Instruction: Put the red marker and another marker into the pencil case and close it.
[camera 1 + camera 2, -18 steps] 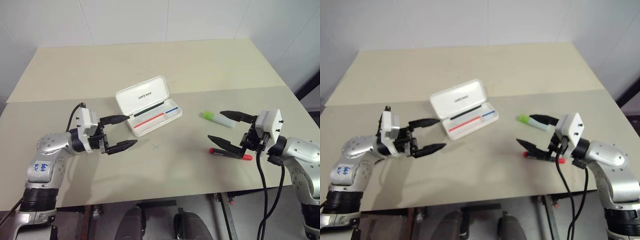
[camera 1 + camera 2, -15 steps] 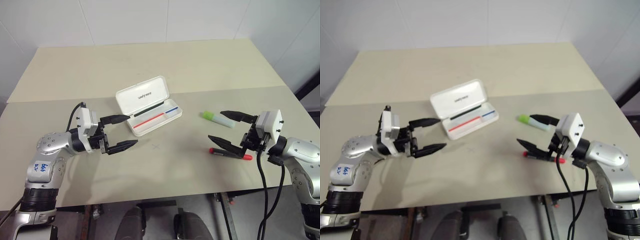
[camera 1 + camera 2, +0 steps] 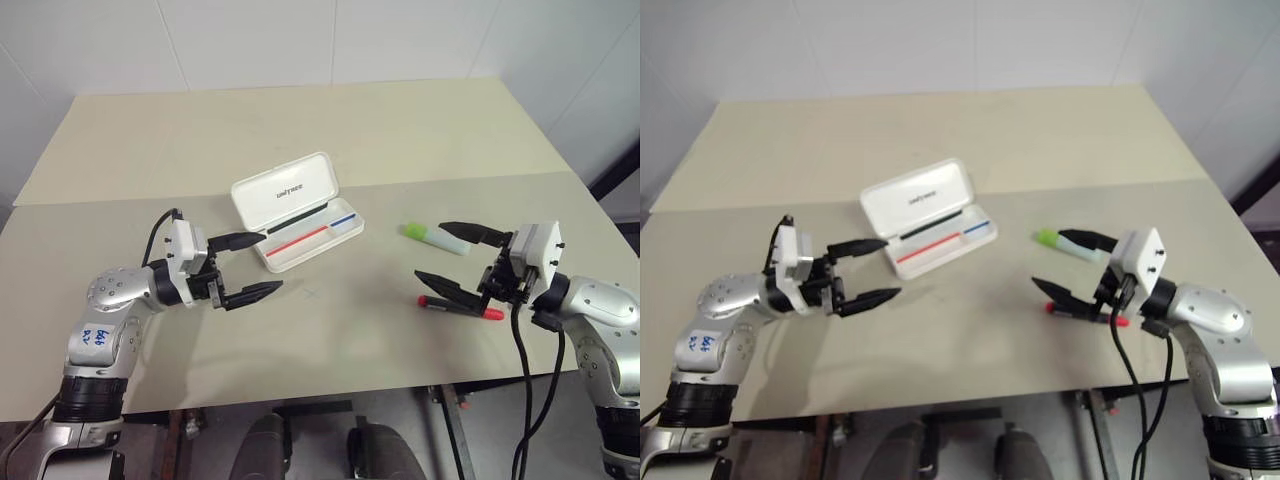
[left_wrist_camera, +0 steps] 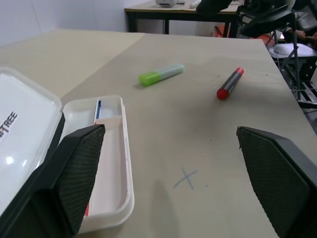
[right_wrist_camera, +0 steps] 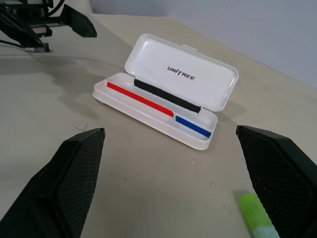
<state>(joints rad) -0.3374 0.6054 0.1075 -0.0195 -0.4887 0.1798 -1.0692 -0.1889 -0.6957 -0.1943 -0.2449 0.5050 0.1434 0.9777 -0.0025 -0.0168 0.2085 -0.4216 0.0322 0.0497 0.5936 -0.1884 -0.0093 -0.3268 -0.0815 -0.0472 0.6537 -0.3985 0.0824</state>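
Observation:
The white pencil case [image 3: 300, 212] lies open at the table's middle, its lid raised toward the back and red, black and blue stripes inside. The green-capped marker [image 3: 432, 235] lies to its right. Closer to the front edge rests the red marker [image 3: 462, 307]. My left gripper [image 3: 272, 262] hovers open and empty just left of the case's front, pointing right. My right gripper [image 3: 429, 250] hangs open and empty, one finger over the green marker and the other over the red marker's near end. The left wrist view takes in the case [image 4: 114, 148], the green marker [image 4: 161, 74] and the red marker [image 4: 230, 83].
A small pencilled cross [image 3: 312, 293] marks the beige table [image 3: 350, 350] in front of the case. The table's front edge runs close below both arms. A seam crosses the tabletop behind the case.
My left arm has drifted slightly to the right, toward the case. The right arm, the case and both markers stay where they were.

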